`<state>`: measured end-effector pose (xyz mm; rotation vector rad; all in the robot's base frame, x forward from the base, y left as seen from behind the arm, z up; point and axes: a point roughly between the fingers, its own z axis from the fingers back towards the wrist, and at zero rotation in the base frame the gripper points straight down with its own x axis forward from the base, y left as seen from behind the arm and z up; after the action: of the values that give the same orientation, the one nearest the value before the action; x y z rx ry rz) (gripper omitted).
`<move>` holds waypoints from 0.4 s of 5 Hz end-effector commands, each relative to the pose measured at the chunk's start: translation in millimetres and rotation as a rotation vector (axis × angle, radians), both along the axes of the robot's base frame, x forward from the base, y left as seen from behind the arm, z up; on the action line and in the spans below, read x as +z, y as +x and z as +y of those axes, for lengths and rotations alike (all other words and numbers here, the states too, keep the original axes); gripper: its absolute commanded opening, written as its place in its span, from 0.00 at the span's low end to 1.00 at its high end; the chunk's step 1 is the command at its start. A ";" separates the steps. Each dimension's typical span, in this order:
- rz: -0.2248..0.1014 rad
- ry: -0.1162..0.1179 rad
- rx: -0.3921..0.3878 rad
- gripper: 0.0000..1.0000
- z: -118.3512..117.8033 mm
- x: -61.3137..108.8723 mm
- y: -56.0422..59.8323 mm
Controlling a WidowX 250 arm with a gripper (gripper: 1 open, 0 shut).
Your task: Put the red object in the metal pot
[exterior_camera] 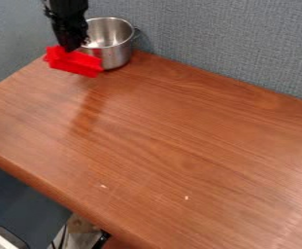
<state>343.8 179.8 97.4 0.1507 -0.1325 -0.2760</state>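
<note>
The red object (74, 61), a single bright rectangular block, hangs clamped in the black gripper (70, 44) at the far left corner of a wooden table (180, 136). The gripper's jaws are clenched on the block from above, near its middle, and the bar sits slightly tilted, its left end a little higher than its right. The block is not inside the metal pot (109, 44); it hangs just beside the pot's left front wall, low over the tabletop, and whether it touches the pot or the wood cannot be told from this angle.

One pot stands on the table, a small shiny steel vessel with straight sides, upright, its open mouth facing up. One small side handle shows on its right. The gripper's dark body covers part of the pot's left rim.

One arm is in view, coming down from the top edge of the frame. A grey-blue wall (231, 39) runs behind the table. A few tiny pale specks (107, 180) dot the wood near its front edge.
</note>
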 end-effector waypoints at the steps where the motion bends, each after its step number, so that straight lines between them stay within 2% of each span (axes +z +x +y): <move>1: -0.049 0.043 -0.077 0.00 -22.5 14.3 8.8; 2: -0.017 0.038 -0.096 0.00 -23.4 1.6 18.0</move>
<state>353.5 155.0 79.3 0.1450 -0.1045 -0.3639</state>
